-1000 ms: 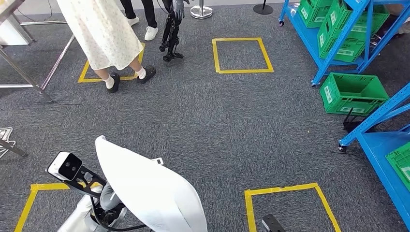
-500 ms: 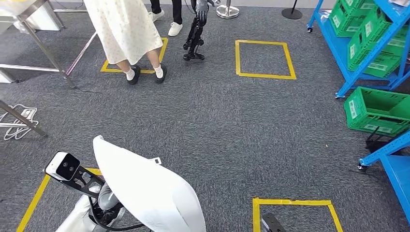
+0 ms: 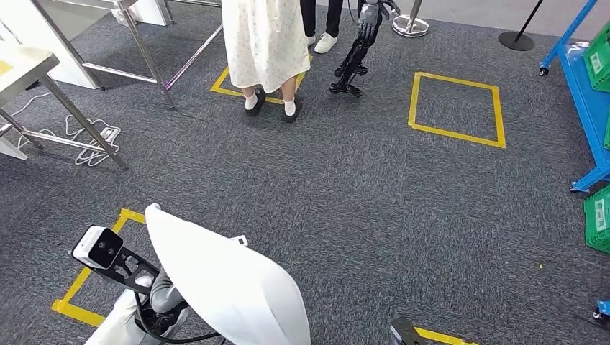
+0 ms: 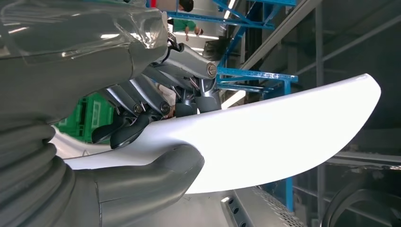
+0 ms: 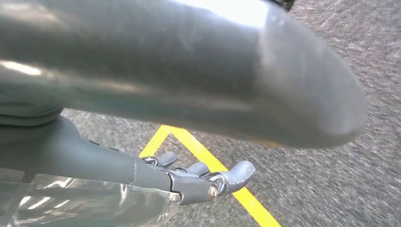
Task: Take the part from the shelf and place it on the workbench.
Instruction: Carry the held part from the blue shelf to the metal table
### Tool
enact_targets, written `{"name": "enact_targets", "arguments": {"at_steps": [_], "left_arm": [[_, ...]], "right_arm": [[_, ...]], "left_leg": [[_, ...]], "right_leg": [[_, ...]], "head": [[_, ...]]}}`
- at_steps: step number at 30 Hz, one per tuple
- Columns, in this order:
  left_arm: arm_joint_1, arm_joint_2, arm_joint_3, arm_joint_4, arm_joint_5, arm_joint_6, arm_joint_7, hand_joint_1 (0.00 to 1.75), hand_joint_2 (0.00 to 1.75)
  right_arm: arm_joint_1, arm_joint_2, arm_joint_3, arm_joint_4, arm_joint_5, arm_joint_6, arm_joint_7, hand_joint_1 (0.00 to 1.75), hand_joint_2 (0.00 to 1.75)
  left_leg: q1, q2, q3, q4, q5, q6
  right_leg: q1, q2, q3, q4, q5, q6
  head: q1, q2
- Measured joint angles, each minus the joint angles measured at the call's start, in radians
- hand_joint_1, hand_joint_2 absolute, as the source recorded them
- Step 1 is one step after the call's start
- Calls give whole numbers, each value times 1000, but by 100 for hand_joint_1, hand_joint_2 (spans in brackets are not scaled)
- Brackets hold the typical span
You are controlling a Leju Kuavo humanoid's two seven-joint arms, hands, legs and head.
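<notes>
The left hand (image 4: 156,123) has the white curved panel (image 3: 223,284), thumb under one face and dark fingers (image 4: 124,133) hooked over the other, gripping near one end. The panel rides low in the head view, just beside the wrist camera (image 3: 97,246) and well apart from the steel table (image 3: 43,68). It looks like a thin, stiff, glossy shell: light, I'd judge, but slick, and long enough to lever against a one-end grip. Holding nearer its middle would steady it. The right hand (image 5: 198,175) hangs over the yellow tape (image 5: 208,165), fingers loosely extended, nothing in it.
</notes>
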Motion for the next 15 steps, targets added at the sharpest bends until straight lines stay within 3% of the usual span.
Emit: {"name": "enact_targets", "arguments": {"at_steps": [1,3,5,6,8,9,10,12,14,15], "left_arm": [[2,1,0,0,0,0,0,175,175],[4,2,0,0,0,0,0,175,175],[3,3,0,0,0,0,0,175,175],[3,3,0,0,0,-1,0,175,175],[5,3,0,0,-1,-1,0,175,175],[7,4,0,0,-2,-2,0,175,175],[7,5,0,0,-2,-2,0,175,175],[6,6,0,-1,-2,-2,0,175,175],[3,6,1,-2,-3,-3,1,175,175],[2,7,1,-3,-4,-3,1,175,175]], "right_arm": [[-2,0,0,0,0,0,1,0,0],[-5,0,-1,0,0,1,2,0,0],[-4,-1,-2,0,0,1,1,0,0],[-2,-1,-2,0,0,1,1,0,0],[1,-2,-3,0,0,1,1,0,0],[1,-2,-4,0,0,1,0,0,0],[1,-2,-4,0,0,1,0,0,0],[0,-1,-5,0,2,0,-2,0,0],[0,2,-6,0,6,0,-1,0,0],[0,3,-6,0,7,0,0,0,0]], "left_leg": [[2,-4,-2,0,-1,-3],[2,30,-11,23,-17,-10],[3,90,-52,116,-67,-19],[5,107,-87,185,-99,-22],[9,115,-145,290,-130,-25],[10,117,-149,291,-119,-25],[10,122,-131,251,-91,-22],[2,160,-56,107,-27,-8],[-10,192,-11,20,-3,5],[-15,193,-8,11,-5,9]], "right_leg": [[0,-8,2,-1,1,-9],[0,-23,8,-3,1,-23],[2,-40,14,-5,-3,-36],[5,-50,16,-5,-6,-41],[10,-73,19,-4,-10,-46],[11,-84,21,-4,-12,-48],[13,-95,24,-4,-15,-49],[17,-115,32,-5,-21,-48],[21,-134,38,-6,-27,-41],[22,-144,40,-7,-29,-37]], "head": [[0,0],[-2,0],[-6,0],[-7,0],[-7,0],[-7,0],[-8,0],[-7,0],[-7,0],[-7,0]]}}
